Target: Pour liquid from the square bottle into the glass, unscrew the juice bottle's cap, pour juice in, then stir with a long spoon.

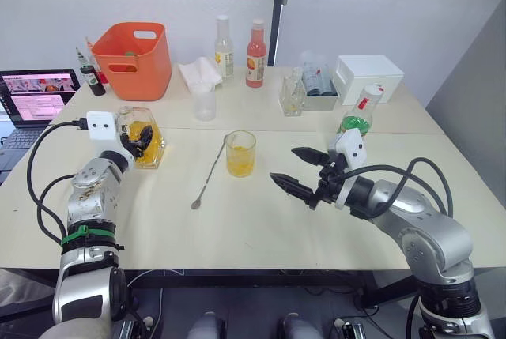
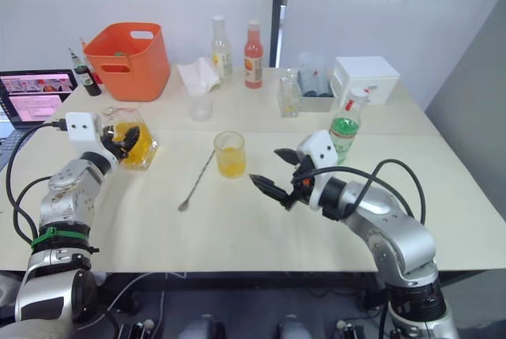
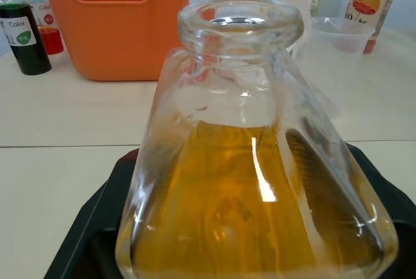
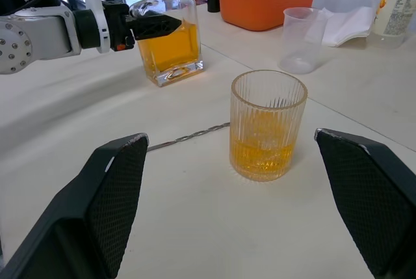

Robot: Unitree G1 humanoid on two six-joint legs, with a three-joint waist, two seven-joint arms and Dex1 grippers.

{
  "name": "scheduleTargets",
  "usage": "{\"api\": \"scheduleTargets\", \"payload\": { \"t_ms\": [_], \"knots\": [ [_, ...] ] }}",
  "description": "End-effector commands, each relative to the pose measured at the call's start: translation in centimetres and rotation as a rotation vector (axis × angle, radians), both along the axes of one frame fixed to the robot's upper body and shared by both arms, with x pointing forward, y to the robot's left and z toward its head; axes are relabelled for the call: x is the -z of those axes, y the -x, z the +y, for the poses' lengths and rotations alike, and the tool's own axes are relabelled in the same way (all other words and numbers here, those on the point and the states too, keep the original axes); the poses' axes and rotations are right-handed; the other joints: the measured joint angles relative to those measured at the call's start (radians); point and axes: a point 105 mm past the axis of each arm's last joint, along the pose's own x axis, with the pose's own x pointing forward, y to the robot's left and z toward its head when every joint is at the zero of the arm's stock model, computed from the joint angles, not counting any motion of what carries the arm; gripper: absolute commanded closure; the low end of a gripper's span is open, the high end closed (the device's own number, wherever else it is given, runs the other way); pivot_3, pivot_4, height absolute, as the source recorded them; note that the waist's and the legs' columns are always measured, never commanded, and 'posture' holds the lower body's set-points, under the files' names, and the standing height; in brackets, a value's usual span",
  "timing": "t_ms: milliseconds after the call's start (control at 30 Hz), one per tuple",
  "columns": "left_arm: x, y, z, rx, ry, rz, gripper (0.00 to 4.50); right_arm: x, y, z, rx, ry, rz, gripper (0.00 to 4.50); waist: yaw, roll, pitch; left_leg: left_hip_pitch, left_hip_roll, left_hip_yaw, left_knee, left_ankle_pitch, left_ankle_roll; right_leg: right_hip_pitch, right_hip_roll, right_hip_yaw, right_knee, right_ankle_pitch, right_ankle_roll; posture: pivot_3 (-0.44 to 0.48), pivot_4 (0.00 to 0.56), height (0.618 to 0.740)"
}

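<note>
The square bottle [image 4: 168,40] stood upright at the table's [image 1: 261,220] left, neck up and unstoppered, gripped by the left gripper [image 1: 139,141]. The glass [image 1: 240,153] held orange liquid; the right gripper [image 1: 299,171] gaped wide beside it.

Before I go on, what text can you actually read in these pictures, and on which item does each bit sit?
"Color": white label of the small dark green dropper bottle beside the orange bin.
"Co...": start of a word on the small red dropper bottle behind it, rest hidden.
Red drink bottle: orange sun logo, lettering too cut off to read.
Juice bottle label: too small.
Laptop screen: too small.
</note>
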Motion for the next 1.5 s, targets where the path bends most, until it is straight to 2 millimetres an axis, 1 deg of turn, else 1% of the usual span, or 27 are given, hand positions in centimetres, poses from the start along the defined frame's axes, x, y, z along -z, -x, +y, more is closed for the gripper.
{"api": "scheduleTargets", "payload": {
  "t_ms": [33,67,200,367,500,567,633,767,833,900,933,967,1067,1100,1133,1200,1300,1333,1433,1500],
  "knots": [
    [-1.7,-0.1,0.2,-0.001,0.011,-0.047,0.33,-0.9,0.6,-0.2,0.002,-0.009,-0.033,0.11,0.0,0.0,0.0,0.0,0.0,0.0,0.0,0.0,0.0,0.0,0.0,0.0,0.0,0.0,0.0,0.0,0.15,0.715],
    [-1.9,-0.2,0.2,0.0,0.011,-0.051,0.03,-0.8,0.7,-0.2,0.004,-0.01,-0.031,0.11,0.0,0.0,0.0,0.0,0.0,0.0,0.0,0.0,0.0,0.0,0.0,0.0,0.0,0.0,0.0,0.0,0.15,0.715],
    [-2.2,-0.1,0.4,0.001,0.034,-0.063,0.03,-0.7,0.7,-0.3,0.009,-0.01,-0.027,0.11,0.0,0.0,0.0,0.0,0.0,0.0,0.0,0.0,0.0,0.0,0.0,0.0,-0.001,0.0,0.0,0.0,0.15,0.715],
    [-2.9,0.6,1.0,0.002,0.031,-0.088,0.03,-0.7,0.6,-0.6,0.018,-0.008,-0.025,0.11,0.0,0.0,0.0,0.002,0.0,0.0,0.0,0.0,0.0,0.001,0.0,0.0,-0.002,0.0,0.0,0.0,0.15,0.715],
    [-3.5,1.7,1.4,0.032,0.017,-0.106,0.03,-0.6,0.5,-1.2,0.031,0.0,-0.02,0.11,-0.003,0.0,0.0,0.002,0.0,0.0,0.0,0.0,0.0,0.001,0.0,0.0,-0.001,0.0,0.0,0.0,0.15,0.715],
    [-4.0,2.7,1.6,0.06,0.001,-0.111,0.03,-0.7,0.2,-2.2,0.061,0.003,-0.02,0.11,-0.004,0.0,0.0,0.002,0.001,0.0,-0.001,0.0,0.0,0.0,0.0,0.0,-0.001,0.0,0.0,0.0,0.15,0.715],
    [-4.4,3.6,1.5,0.1,-0.015,-0.109,0.03,-0.7,-0.1,-3.4,0.093,0.012,-0.018,0.11,-0.003,0.0,0.0,0.003,0.001,-0.001,-0.001,0.0,0.0,0.0,0.0,0.001,-0.002,0.0,0.0,0.0,0.15,0.715],
    [-5.0,5.8,1.1,0.171,-0.077,-0.091,0.03,0.2,-0.9,-6.9,0.189,0.059,0.005,0.11,-0.001,0.0,0.0,0.003,0.001,-0.001,-0.001,0.0,0.0,0.001,0.0,0.001,-0.002,0.0,0.0,0.0,0.15,0.715],
    [-5.2,7.3,1.0,0.209,-0.083,-0.083,0.03,0.6,-1.3,-8.9,0.247,0.072,0.02,0.11,0.0,0.0,0.0,0.003,0.001,-0.001,-0.001,0.0,0.0,0.001,-0.001,0.001,-0.003,0.0,0.0,0.0,0.15,0.715],
    [-5.0,9.4,0.9,0.275,-0.079,-0.063,0.03,1.1,-1.7,-11.2,0.322,0.081,0.036,0.11,-0.001,0.0,0.0,0.004,0.001,-0.001,-0.001,0.0,0.0,0.002,-0.001,0.002,-0.003,0.0,0.0,0.0,0.15,0.715],
    [-4.5,10.4,1.3,0.282,-0.11,-0.047,0.03,1.4,-1.8,-12.4,0.366,0.091,0.045,0.11,-0.002,0.0,0.0,0.004,0.001,-0.001,-0.001,0.0,0.0,0.002,-0.001,0.002,-0.004,0.0,0.0,0.0,0.15,0.715],
    [-4.2,11.1,1.5,0.283,-0.134,-0.035,0.03,1.7,-1.9,-13.2,0.393,0.098,0.05,0.11,-0.002,0.0,0.0,0.005,0.001,-0.001,-0.002,0.0,0.0,0.002,-0.001,0.003,-0.004,0.0,0.0,0.0,0.15,0.715],
    [-2.2,14.1,3.3,0.294,-0.157,0.032,0.03,2.0,-1.1,-15.4,0.465,0.085,0.064,0.11,-0.002,0.001,0.0,0.007,0.002,0.001,-0.004,0.0,0.0,0.002,0.0,0.003,-0.005,-0.001,-0.001,0.0,0.15,0.715],
    [-1.6,14.7,3.6,0.292,-0.16,0.049,0.03,2.1,-0.9,-15.9,0.481,0.08,0.067,0.11,-0.003,0.001,0.0,0.009,0.003,0.002,-0.004,0.0,0.0,0.003,0.0,0.004,-0.005,-0.001,-0.002,0.0,0.15,0.715],
    [-0.6,15.5,4.3,0.277,-0.177,0.076,0.03,2.2,-0.6,-16.8,0.513,0.08,0.063,0.11,-0.003,0.001,0.0,0.01,0.003,0.003,-0.005,0.0,0.0,0.005,0.0,0.004,-0.006,-0.001,-0.002,0.0,0.15,0.715],
    [0.6,16.7,5.5,0.244,-0.164,0.104,0.03,2.4,0.1,-18.3,0.567,0.093,0.065,0.11,-0.002,0.001,0.0,0.017,0.004,0.006,-0.006,0.0,-0.001,0.013,0.001,0.003,-0.011,-0.002,-0.003,0.0,0.15,0.715],
    [1.5,17.9,7.1,0.195,-0.169,0.082,0.03,3.0,1.0,-20.2,0.614,0.169,0.063,0.11,0.008,0.002,-0.001,0.021,0.006,0.008,-0.007,0.0,-0.001,0.018,0.0,0.003,-0.016,-0.002,-0.003,0.0,0.15,0.715],
    [1.9,18.3,8.0,0.178,-0.168,0.09,0.03,3.0,1.3,-21.1,0.64,0.191,0.061,0.11,0.009,0.002,-0.001,0.021,0.006,0.009,-0.007,0.0,-0.001,0.018,0.0,0.003,-0.017,-0.002,-0.003,0.0,0.15,0.715],
    [2.4,19.2,10.5,0.117,-0.172,0.096,0.03,3.1,1.9,-23.5,0.718,0.224,0.058,0.11,0.008,0.002,-0.001,0.021,0.006,0.011,-0.007,0.0,-0.001,0.018,0.001,0.003,-0.017,-0.002,-0.003,0.0,0.15,0.715],
    [2.6,19.5,11.2,0.105,-0.181,0.101,0.03,3.4,2.2,-24.1,0.736,0.242,0.063,0.11,0.006,0.002,-0.001,0.021,0.006,0.012,-0.008,0.0,-0.001,0.017,0.001,0.003,-0.017,-0.002,-0.003,0.0,0.15,0.715]
  ]
}}
